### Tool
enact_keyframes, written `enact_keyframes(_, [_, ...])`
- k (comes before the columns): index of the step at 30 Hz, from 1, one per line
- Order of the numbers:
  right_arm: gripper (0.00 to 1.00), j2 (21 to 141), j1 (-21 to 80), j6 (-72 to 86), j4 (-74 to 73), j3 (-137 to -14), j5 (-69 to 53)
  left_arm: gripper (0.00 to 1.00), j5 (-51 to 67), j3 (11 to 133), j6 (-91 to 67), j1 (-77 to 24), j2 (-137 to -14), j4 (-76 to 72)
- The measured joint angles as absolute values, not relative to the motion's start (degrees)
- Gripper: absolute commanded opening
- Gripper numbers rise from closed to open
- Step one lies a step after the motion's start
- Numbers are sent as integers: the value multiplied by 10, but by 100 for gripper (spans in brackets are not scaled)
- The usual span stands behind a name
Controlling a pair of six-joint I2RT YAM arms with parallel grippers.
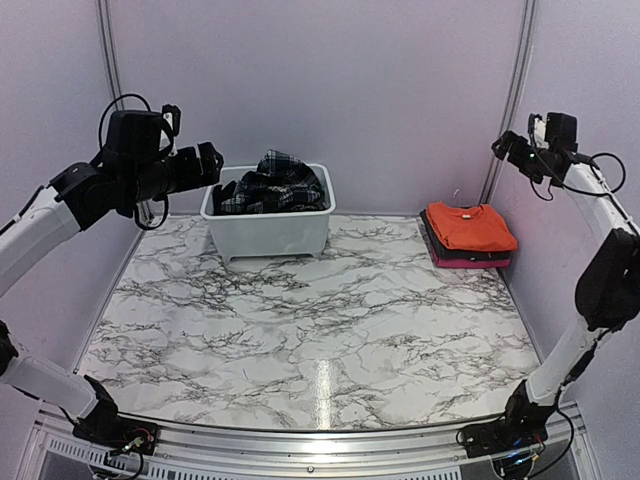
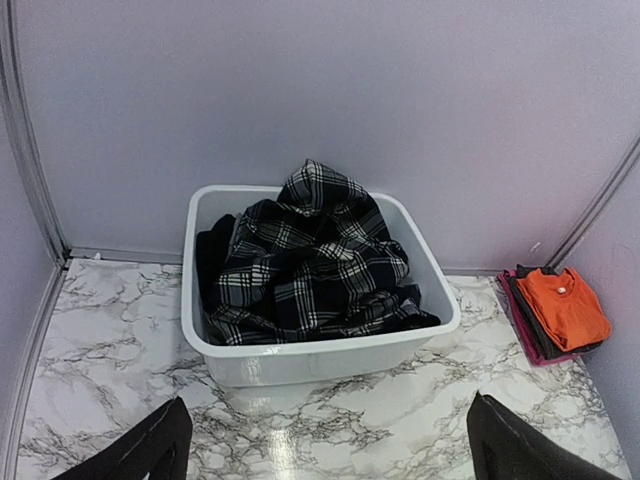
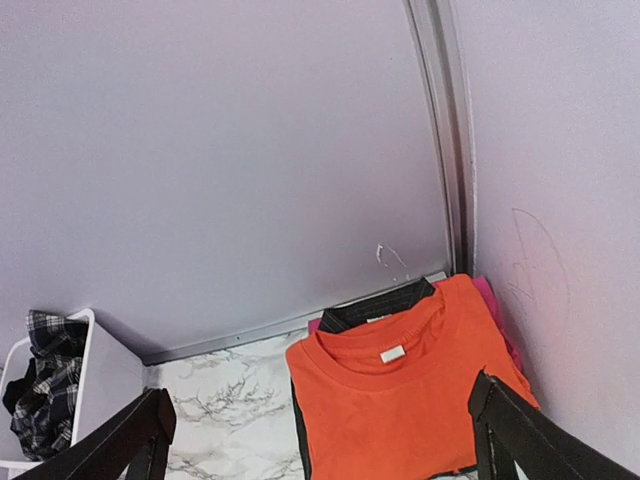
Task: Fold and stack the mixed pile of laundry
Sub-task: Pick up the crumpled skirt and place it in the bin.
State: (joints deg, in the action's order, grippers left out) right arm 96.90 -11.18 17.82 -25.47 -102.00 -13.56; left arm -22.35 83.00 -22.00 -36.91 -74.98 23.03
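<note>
Marbled white-and-grey tabletop (image 1: 300, 330) lies between pale lilac walls. At its 11 o'clock stands a white rectangular plastic tub (image 1: 268, 232) holding a crumpled black-and-white plaid skirt (image 1: 275, 180). At 2 o'clock, in the corner, a folded bright orange T-shirt (image 1: 470, 226) tops a dark grey cloth piece (image 3: 375, 308) and a pink folded garment (image 3: 487, 292). Raised at the tub's 9 o'clock, the left gripper (image 1: 215, 162) is released, fingers wide. Above the stack's 1 o'clock, the right gripper (image 1: 502, 148) is likewise spread, gripping nothing.

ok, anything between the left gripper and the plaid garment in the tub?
Nothing visible. The open left gripper hangs near the white tub; the plaid garment heaps above its rim, reachable from above. Only marble table lies between tub and folded stack.
</note>
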Motion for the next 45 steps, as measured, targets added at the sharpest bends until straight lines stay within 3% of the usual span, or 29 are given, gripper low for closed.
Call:
enact_keyframes(8, [98,841,-117,152,-271,-844,-117,99,-176,996,-176,-328,-961,272])
enact_keyframes(16, [99,783,-133,216,-194,-660,-293,99,-160,1218,-154,-309,-1227,313])
enact_keyframes(23, [99,766,-114,224,-184,-641,-326,99,-148,1393,-140,-257,-1409,315])
enact_keyframes(26, [99,754,-114,225,-175,-636,-323,97,-135,1413,-129,-239,-1459,308])
enact_keyframes(29, [99,749,-114,226,-167,-625,-322,69,-121,1413,-121,-228,-1480,291])
enact_keyframes(32, [99,755,-114,225,-171,-621,-317,18,-107,1413,-117,-224,-1481,270])
enact_keyframes(34, [99,760,-114,225,-173,-621,-313,0,-95,1414,-114,-224,-1481,251])
enact_keyframes(45, [99,759,-114,225,-161,-607,-321,0,-64,1404,-164,-224,-1376,194])
